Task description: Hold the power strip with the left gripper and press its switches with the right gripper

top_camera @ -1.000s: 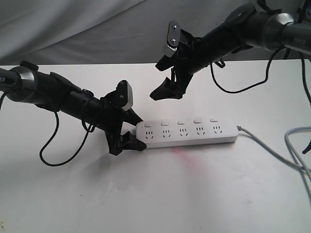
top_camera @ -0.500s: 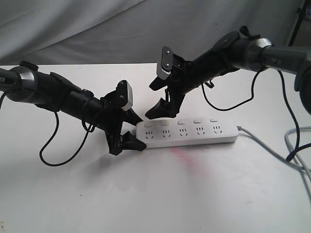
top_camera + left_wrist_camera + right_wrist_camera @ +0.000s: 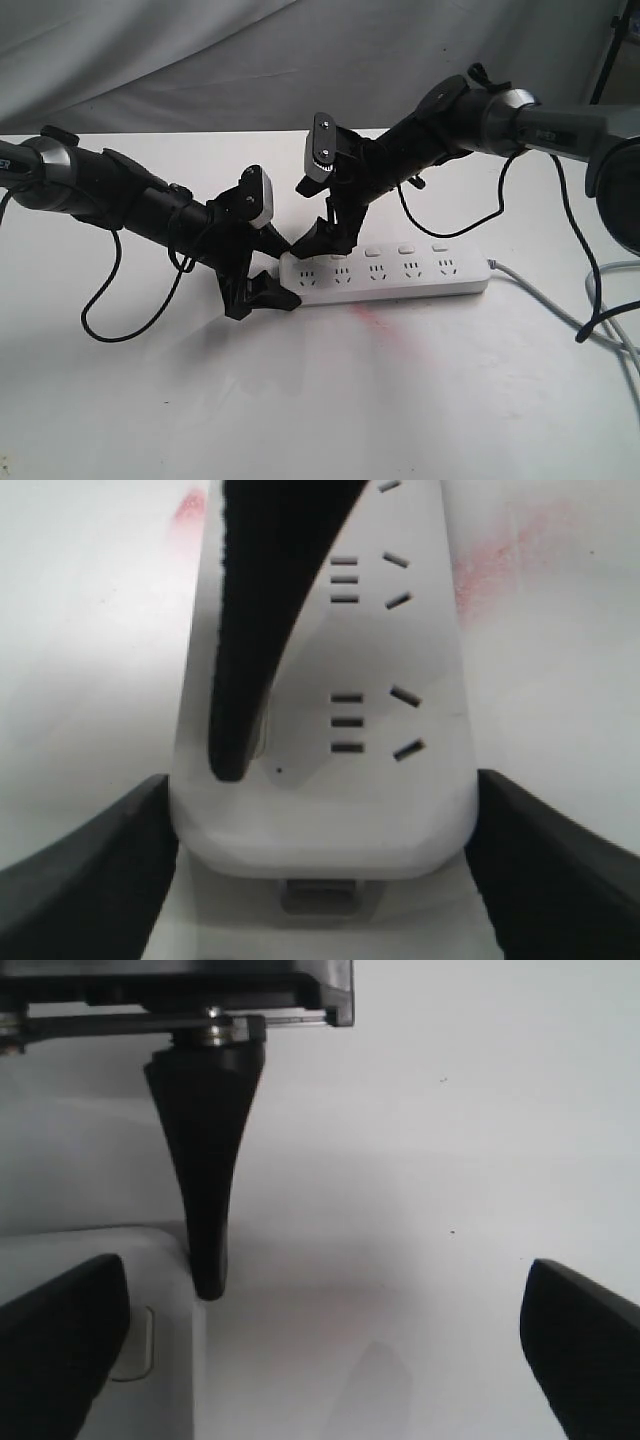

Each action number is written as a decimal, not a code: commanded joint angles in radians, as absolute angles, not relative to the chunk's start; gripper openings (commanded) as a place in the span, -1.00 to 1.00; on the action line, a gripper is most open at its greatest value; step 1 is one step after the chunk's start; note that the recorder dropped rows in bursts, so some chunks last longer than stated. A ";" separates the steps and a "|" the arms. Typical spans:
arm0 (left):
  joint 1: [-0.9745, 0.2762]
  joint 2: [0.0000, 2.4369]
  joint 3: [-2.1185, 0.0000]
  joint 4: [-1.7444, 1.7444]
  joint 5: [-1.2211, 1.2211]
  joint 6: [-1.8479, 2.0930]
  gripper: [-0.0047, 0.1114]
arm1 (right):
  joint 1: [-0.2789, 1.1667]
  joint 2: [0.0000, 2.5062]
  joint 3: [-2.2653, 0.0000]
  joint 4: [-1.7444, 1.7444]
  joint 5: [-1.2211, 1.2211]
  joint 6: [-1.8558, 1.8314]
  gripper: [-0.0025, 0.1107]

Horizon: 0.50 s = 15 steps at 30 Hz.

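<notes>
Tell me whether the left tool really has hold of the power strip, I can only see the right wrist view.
Observer: Yes. In the left wrist view the end of the power strip sits between the two fingers of the left tool, and both press against its sides.
Operator: Where is my open tool relative to the switches?
Observer: In the left wrist view one finger of the right tool lies over the switch row. Its tip is beside the end socket, nearest the held end. I cannot tell whether it touches a switch.
</notes>
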<state>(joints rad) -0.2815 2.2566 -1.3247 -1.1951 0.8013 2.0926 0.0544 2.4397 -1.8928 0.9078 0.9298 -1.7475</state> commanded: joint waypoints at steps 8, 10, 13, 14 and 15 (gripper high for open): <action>-0.282 2.262 -1.329 -1.172 0.737 2.094 -0.92 | 0.049 2.436 -1.897 0.846 0.920 -1.739 0.77; -0.282 2.262 -1.329 -1.172 0.737 2.094 -0.92 | 0.049 2.439 -1.897 0.833 0.917 -1.739 0.77; -0.282 2.262 -1.329 -1.172 0.737 2.094 -0.92 | 0.049 2.454 -1.897 0.811 0.901 -1.739 0.77; -0.282 2.262 -1.329 -1.172 0.737 2.094 -0.92 | 0.049 2.460 -1.897 0.801 0.896 -1.739 0.77; -0.282 2.262 -1.329 -1.172 0.737 2.094 -0.92 | 0.049 2.465 -1.897 0.792 0.892 -1.739 0.77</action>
<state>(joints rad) -0.2815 2.2566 -1.3247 -1.1951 0.8013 2.0865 0.0544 2.4420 -1.8963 0.8654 0.9253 -1.7286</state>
